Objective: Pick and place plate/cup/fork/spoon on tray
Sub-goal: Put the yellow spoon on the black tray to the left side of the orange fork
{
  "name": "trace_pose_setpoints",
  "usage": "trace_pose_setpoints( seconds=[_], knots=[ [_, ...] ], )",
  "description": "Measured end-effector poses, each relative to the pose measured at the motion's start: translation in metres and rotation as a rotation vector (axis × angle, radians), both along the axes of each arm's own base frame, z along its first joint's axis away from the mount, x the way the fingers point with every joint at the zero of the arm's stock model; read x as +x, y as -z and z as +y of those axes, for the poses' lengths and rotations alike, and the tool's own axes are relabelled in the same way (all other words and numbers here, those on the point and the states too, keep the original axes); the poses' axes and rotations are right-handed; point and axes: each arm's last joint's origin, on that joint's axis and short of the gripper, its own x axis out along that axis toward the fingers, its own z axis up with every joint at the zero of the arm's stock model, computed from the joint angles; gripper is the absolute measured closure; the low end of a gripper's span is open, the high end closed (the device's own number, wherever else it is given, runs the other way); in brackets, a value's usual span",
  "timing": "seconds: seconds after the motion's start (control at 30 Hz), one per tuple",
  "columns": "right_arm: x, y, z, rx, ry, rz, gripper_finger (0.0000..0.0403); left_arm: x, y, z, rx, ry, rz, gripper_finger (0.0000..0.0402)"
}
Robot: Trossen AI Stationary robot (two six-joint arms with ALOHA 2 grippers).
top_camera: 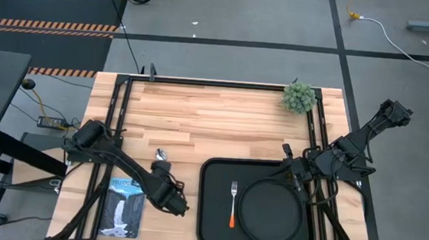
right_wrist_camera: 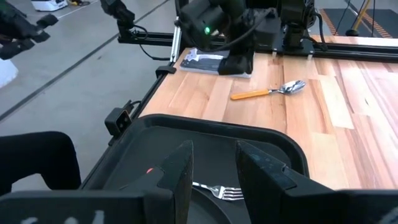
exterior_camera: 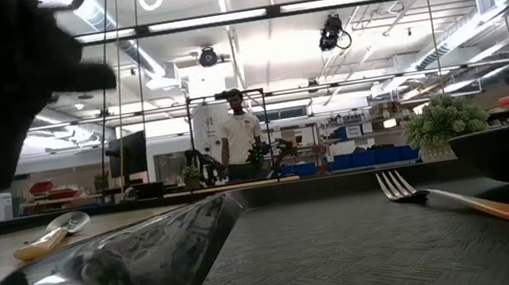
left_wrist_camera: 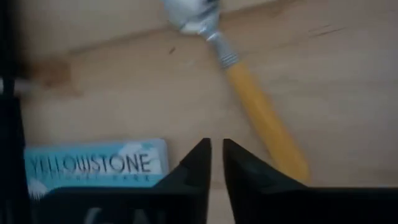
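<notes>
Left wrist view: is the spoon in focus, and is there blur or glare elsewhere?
Left wrist view: spoon soft, its bowl blurred. Low view: tray rim looms blurred with ceiling-light glare; fork fairly sharp. High view: evenly lit, no glare.

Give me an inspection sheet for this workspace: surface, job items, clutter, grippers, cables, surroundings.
Surface: light wooden tabletop in a black frame.
Job items: large black rectangular tray holds the round matte black plate and the orange-handled metal fork; yellow-handled metal spoon lies on the wood outside the tray; cup not clearly seen.
Clutter: blue Yellowstone booklet, small green plant.
Grippers: left gripper above the spoon handle, fingers slightly parted, holding nothing; right gripper open over the tray.
Cables: black leads on the left arm; white cable on the floor.
Surroundings: workshop, a person standing far behind.
</notes>
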Motion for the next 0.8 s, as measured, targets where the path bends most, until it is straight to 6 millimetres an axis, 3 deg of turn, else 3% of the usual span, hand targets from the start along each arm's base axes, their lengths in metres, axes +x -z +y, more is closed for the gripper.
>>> trace_pose_setpoints(
  seconds=[0.13, 0.37, 0.57, 0.8],
  knots=[
    [0.0, 0.0, 0.0, -0.002, -0.001, 0.0, 0.0275, -0.003, 0.011, 0.001, -0.016, -0.114, -0.028, 0.0292],
    [0.0, 0.0, 0.0, -0.018, -0.011, -0.004, 0.0275, 0.0, 0.011, 0.008, 0.032, -0.188, -0.054, 0.0193],
    [0.0, 0.0, 0.0, -0.019, -0.012, -0.005, 0.0275, -0.013, 0.015, 0.027, 0.068, -0.184, -0.022, 0.019],
    [0.0, -0.001, 0.0, -0.012, -0.011, -0.009, 0.0275, -0.04, 0.027, 0.048, -0.016, -0.224, -0.21, 0.022]
  ],
)
